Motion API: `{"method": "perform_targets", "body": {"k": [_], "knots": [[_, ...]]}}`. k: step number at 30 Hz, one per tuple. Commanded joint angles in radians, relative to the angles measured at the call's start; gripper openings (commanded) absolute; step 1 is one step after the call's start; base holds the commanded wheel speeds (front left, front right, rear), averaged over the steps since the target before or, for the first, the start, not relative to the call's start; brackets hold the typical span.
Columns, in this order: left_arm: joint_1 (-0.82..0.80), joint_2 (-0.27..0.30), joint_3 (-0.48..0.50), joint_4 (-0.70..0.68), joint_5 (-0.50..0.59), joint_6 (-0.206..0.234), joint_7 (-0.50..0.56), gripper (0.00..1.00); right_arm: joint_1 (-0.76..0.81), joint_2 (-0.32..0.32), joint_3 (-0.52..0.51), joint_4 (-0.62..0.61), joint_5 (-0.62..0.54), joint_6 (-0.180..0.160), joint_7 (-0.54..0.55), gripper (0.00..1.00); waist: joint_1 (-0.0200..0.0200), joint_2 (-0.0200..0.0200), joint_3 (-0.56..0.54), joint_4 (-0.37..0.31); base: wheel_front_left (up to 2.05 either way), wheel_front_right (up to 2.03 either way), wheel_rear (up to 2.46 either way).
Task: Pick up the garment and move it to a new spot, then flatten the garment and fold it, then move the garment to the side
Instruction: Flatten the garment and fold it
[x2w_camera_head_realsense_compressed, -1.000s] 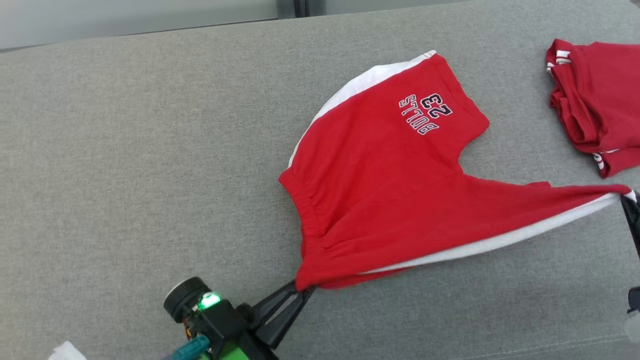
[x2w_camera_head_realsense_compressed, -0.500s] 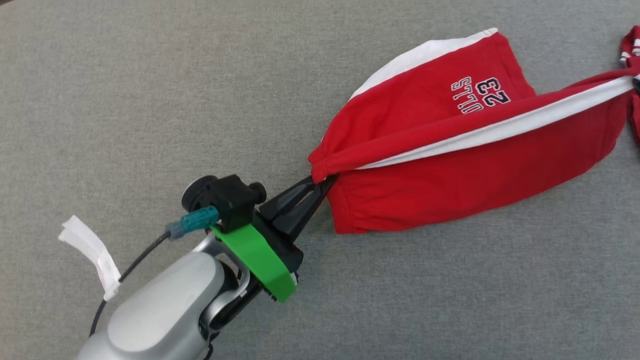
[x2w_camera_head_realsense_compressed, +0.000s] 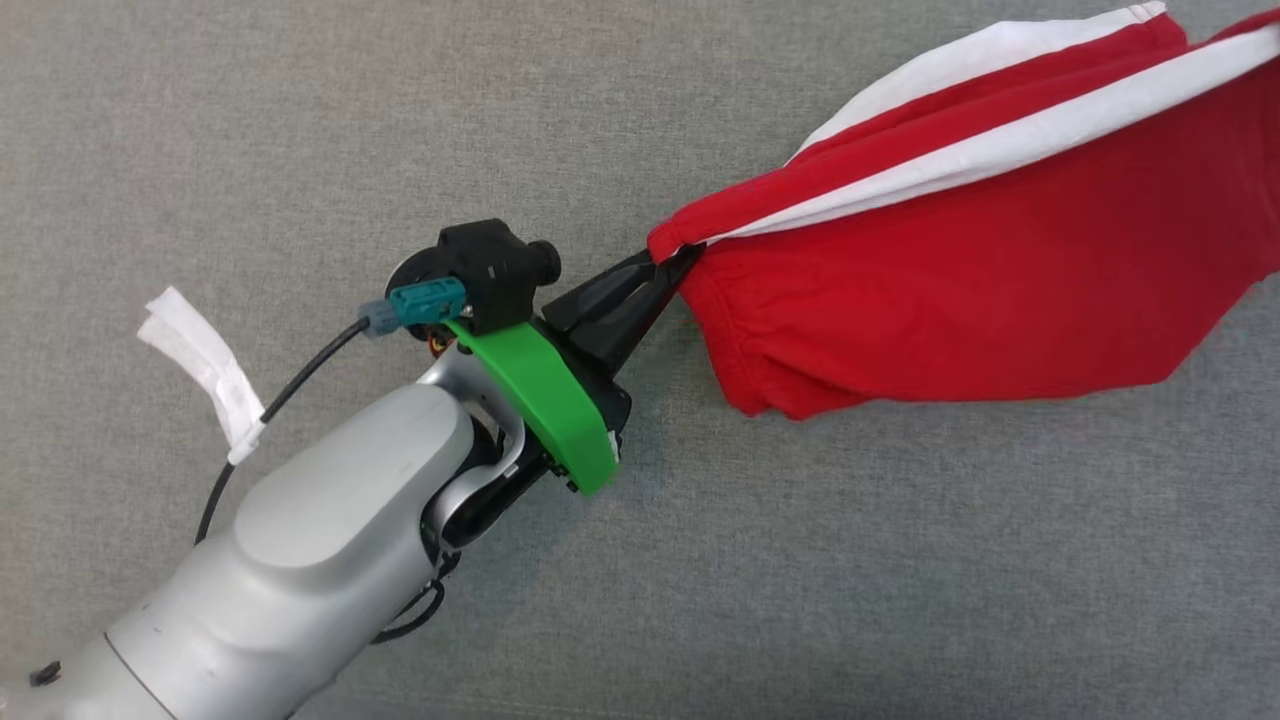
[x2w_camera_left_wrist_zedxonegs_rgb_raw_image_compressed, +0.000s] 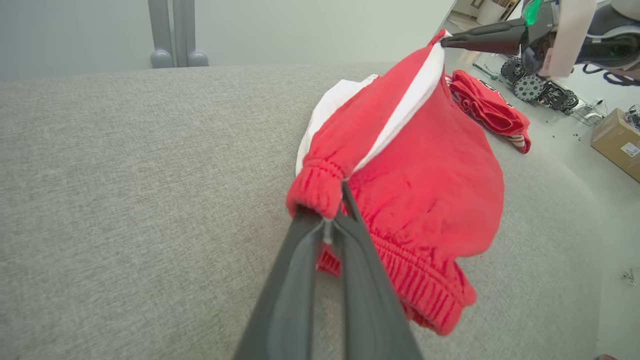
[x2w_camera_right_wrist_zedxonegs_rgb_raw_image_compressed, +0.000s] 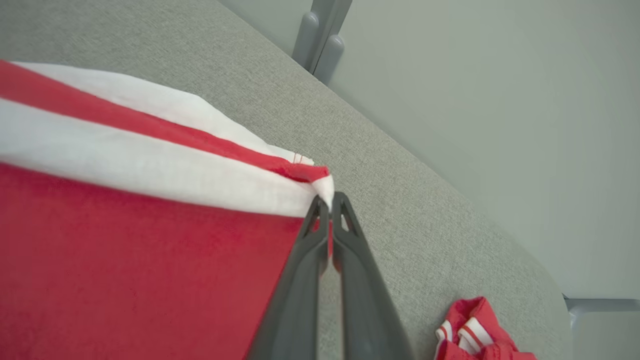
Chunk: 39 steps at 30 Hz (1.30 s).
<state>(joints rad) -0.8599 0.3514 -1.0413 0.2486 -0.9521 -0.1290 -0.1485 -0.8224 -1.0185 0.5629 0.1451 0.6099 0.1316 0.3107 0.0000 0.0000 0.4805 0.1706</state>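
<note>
- Holding the shorts (x2w_camera_head_realsense_compressed: 960, 290) takes both arms here: you have one edge strung between the two grippers and lifted. The lower red panel sags towards the grey surface (x2w_camera_head_realsense_compressed: 300, 150); whether its lowest fold touches it I cannot tell.
- Your left gripper (x2w_camera_head_realsense_compressed: 678, 260) has its fingers pressed together on a bunched corner of the waistband (x2w_camera_left_wrist_zedxonegs_rgb_raw_image_compressed: 317, 187).
- Your right gripper (x2w_camera_right_wrist_zedxonegs_rgb_raw_image_compressed: 327, 202) is likewise pinched on the far corner, at the end of the white stripe (x2w_camera_right_wrist_zedxonegs_rgb_raw_image_compressed: 150, 170).
- Expect the cloth to be light, soft and floppy. It has no shape of its own and hangs in folds from the two held points. It isn't fragile, and the knit looks grippy rather than slick.
- The elastic waistband is the thickest, surest place to grip. The thinner corner on the right seems the likelier one to slip if you pull hard.
- Judged by the task, you're in the fold, bringing the near half over the far half; moving the shorts aside lies ahead.
- For the fold, lower with the two corners taut enough that the stripe edge lands straight.
- Mind the second garment (x2w_camera_left_wrist_zedxonegs_rgb_raw_image_compressed: 487, 107) lying just beyond on the surface, and set the shorts down well apart from it.
</note>
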Motion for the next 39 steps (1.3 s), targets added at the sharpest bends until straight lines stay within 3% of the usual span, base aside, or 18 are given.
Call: {"method": "perform_targets", "body": {"k": [1, 8, 9, 10, 11, 12, 13, 17, 19, 24, 29, 34, 39], "knots": [[-0.031, -0.006, -0.011, 0.012, -0.013, -0.002, -0.011, 0.00, -0.038, -0.004, 0.021, 0.023, 0.009, -0.002, -0.006, 0.00, 0.0000, 0.0000, 0.033, 0.028, 0.00, 0.00, 0.00], [-0.106, -0.024, -0.073, 0.090, -0.057, -0.002, -0.050, 0.00, -0.194, 0.043, 0.155, 0.150, 0.024, -0.002, -0.067, 0.00, 0.0000, 0.0000, 0.056, 0.030, 0.00, 0.00, 0.00], [-0.111, -0.028, -0.078, 0.099, -0.067, -0.002, -0.058, 0.00, -0.209, 0.053, 0.168, 0.167, 0.030, -0.002, -0.079, 0.27, 0.0000, 0.0000, 0.058, 0.028, 0.00, 0.00, 0.00], [-0.118, -0.030, -0.084, 0.109, -0.073, -0.002, -0.062, 0.00, -0.226, 0.064, 0.184, 0.188, 0.035, -0.002, -0.096, 0.93, 0.0000, 0.0000, 0.058, 0.026, 0.00, 0.00, 0.00], [-0.124, -0.031, -0.089, 0.117, -0.080, -0.002, -0.068, 0.06, -0.239, 0.073, 0.194, 0.204, 0.036, -0.002, -0.111, 1.00, 0.0000, 0.0000, 0.059, 0.024, 0.00, 0.00, 0.00], [-0.130, -0.033, -0.092, 0.129, -0.082, -0.002, -0.074, 0.48, -0.256, 0.082, 0.208, 0.222, 0.031, -0.002, -0.132, 1.00, 0.0000, 0.0000, 0.058, 0.021, 0.00, 0.00, 0.00], [-0.133, -0.034, -0.096, 0.138, -0.084, -0.002, -0.080, 1.00, -0.263, 0.090, 0.220, 0.235, 0.028, -0.002, -0.149, 1.00, 0.0000, 0.0000, 0.056, 0.018, 0.00, 0.00, 0.00], [-0.129, -0.033, -0.097, 0.177, -0.052, -0.002, -0.103, 1.00, -0.267, 0.116, 0.248, 0.287, 0.043, -0.002, -0.243, 1.00, 0.0000, 0.0000, 0.029, 0.004, 0.00, 0.00, 0.00], [-0.105, -0.022, -0.082, 0.190, -0.016, 0.022, -0.111, 1.00, -0.245, 0.127, 0.242, 0.301, 0.051, -0.002, -0.301, 1.00, 0.0000, 0.0000, 0.007, -0.007, 0.00, 0.00, 0.00], [0.026, 0.002, 0.044, 0.108, 0.109, 0.150, -0.117, 1.00, -0.124, 0.165, 0.196, 0.312, 0.115, -0.002, -0.421, 1.00, 0.0000, 0.0000, -0.060, -0.040, 0.00, 0.00, 0.00], [0.227, 0.008, 0.196, -0.042, 0.260, 0.271, -0.117, 1.00, 0.039, 0.203, 0.141, 0.314, 0.163, -0.002, -0.474, 1.00, 0.0000, 0.0000, -0.120, -0.062, 0.00, 0.00, 0.00], [0.443, -0.056, 0.349, -0.203, 0.399, 0.346, -0.116, 1.00, 0.203, 0.250, 0.066, 0.313, 0.224, -0.002, -0.489, 1.00, 0.0000, 0.0000, -0.159, -0.046, 0.00, 0.00, 0.00], [0.607, -0.160, 0.459, -0.297, 0.532, 0.338, -0.115, 1.00, 0.274, 0.271, -0.011, 0.327, 0.260, -0.002, -0.485, 1.00, 0.0000, 0.0000, -0.166, 0.007, 0.00, 0.00, 0.00]]}}
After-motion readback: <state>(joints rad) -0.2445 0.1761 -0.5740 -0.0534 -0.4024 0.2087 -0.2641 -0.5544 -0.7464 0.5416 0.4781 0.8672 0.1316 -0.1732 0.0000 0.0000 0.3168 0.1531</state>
